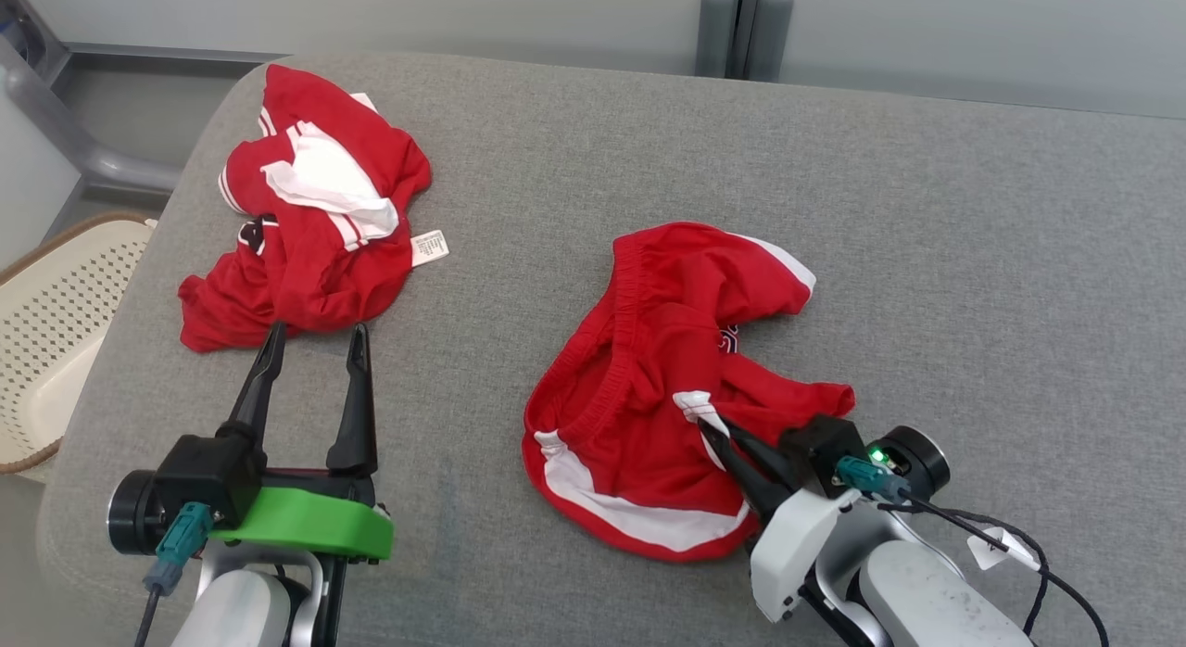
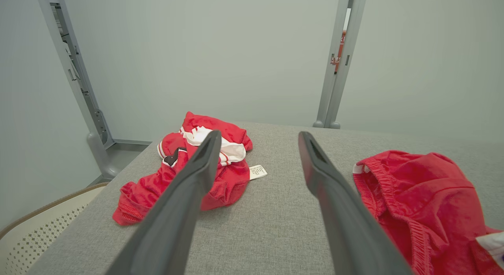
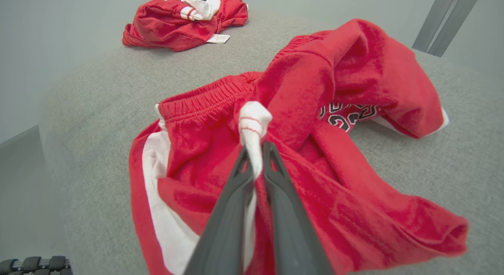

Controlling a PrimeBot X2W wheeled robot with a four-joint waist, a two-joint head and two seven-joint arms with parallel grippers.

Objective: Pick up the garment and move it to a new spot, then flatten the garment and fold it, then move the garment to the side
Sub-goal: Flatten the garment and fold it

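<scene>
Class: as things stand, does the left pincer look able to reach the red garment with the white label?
Probably yes: the open left pincer points at that garment, with bare grey surface between.

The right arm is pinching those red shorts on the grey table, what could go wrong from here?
The fingers of the right gripper clamp only a tuft of white trim, so the shorts could slip free when lifted. The shorts lie crumpled, so a one-point lift may leave them twisted. The open left gripper sits near the other red garment and might snag it.
</scene>
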